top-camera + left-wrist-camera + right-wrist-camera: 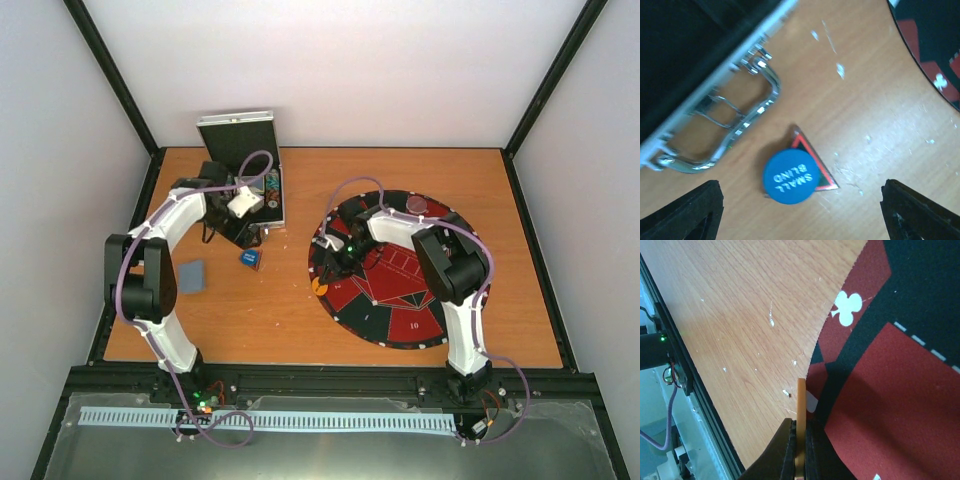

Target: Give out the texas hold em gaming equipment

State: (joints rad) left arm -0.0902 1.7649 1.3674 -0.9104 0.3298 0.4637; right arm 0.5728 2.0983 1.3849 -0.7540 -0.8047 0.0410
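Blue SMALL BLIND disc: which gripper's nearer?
Left. Left gripper hangs open over the blue disc; the right gripper is at the edge of the round mat, shut on an orange disc.

Top view: even light from above, slightly soft, faint shadows on the table (290, 300). Left wrist view is blurred — glare streaks the handle (774, 92), the case (685, 45) near black. Right wrist view is bright; the orange disc (800, 415) is out of focus — a shadow darkens the mat (865, 405) beside it.
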